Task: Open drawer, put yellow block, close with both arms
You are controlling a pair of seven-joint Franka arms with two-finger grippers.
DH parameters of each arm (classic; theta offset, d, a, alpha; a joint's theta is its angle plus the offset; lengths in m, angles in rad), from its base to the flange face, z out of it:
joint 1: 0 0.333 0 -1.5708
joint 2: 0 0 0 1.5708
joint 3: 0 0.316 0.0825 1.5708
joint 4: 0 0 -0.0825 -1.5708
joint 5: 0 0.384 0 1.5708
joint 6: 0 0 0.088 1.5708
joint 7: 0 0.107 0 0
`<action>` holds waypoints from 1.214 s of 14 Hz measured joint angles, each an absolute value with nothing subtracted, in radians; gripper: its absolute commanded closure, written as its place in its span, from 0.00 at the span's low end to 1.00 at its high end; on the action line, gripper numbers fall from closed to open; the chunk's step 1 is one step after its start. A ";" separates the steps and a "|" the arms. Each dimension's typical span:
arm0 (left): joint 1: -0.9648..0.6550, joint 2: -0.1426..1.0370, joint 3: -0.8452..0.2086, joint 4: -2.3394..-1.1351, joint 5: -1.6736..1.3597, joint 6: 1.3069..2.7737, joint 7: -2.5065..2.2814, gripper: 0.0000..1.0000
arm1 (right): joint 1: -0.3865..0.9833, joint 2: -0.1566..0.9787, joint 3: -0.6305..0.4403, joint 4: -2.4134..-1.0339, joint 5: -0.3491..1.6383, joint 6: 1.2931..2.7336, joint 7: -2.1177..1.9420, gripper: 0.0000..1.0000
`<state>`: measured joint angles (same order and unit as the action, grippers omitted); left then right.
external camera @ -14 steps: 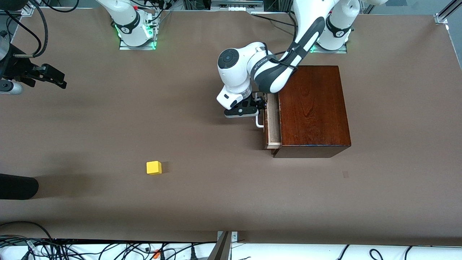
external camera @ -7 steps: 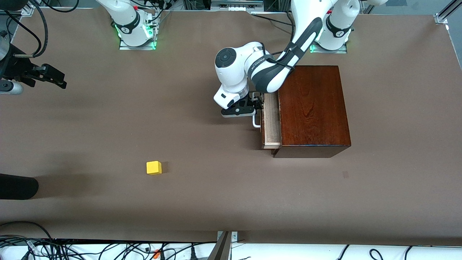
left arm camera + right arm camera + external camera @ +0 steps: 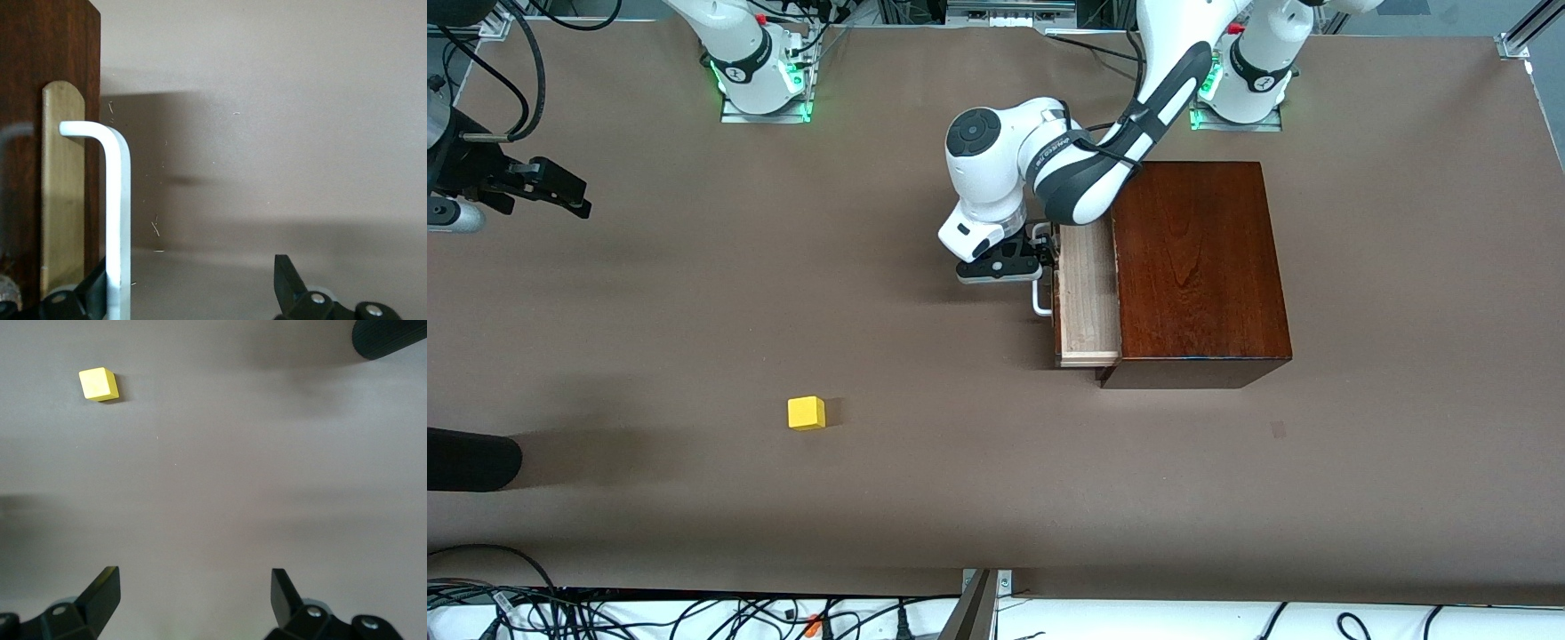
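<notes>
Pulling the drawer out of the wooden box was the step in hand. In the front view the left gripper sat at the white handle, just in front of the drawer's face, with a strip of pale interior showing; whether its fingers gripped the bar could not be told there. The yellow block lay on the tabletop, well apart from those fingers and toward the right arm's end. The right gripper waited over that end of the tabletop, away from both block and drawer.

The left wrist view showed what the front view hid: the fingers stood wide, and the handle passed just inside one finger, hooked rather than clamped, with open space to the other finger. Judging from that, a good pull would stay straight along the drawer's travel so the bar could not slip off the single finger, and would go on until the opening could take the block.

The right wrist view showed its own fingers spread wide with nothing between them, over bare tabletop. The yellow block lay well ahead of them and off to one side, so the reach would likely need a sideways shift before descending. A dark rounded object sat at the frame's corner.
</notes>
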<state>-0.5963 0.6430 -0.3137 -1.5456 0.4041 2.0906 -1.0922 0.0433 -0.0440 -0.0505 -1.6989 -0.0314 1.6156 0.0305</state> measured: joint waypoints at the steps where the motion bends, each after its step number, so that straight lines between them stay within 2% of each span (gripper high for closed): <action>1: -0.597 0.643 -0.314 -1.543 0.404 2.083 -1.092 0.00 | 0.043 -0.044 -0.050 -1.699 -0.031 1.616 0.030 0.00; 6: -0.603 0.636 -0.322 -1.511 0.404 2.005 -1.092 0.00 | 0.043 -0.044 -0.050 -1.699 -0.031 1.616 0.030 0.00; 11: -0.598 0.540 -0.325 -1.486 0.288 1.924 -1.047 0.00 | 0.046 -0.030 -0.044 -1.697 -0.025 1.689 0.031 0.00; 17: -0.426 0.414 -0.318 -1.386 0.187 1.623 -0.754 0.00 | 0.127 0.130 -0.007 -1.607 0.034 1.757 0.037 0.00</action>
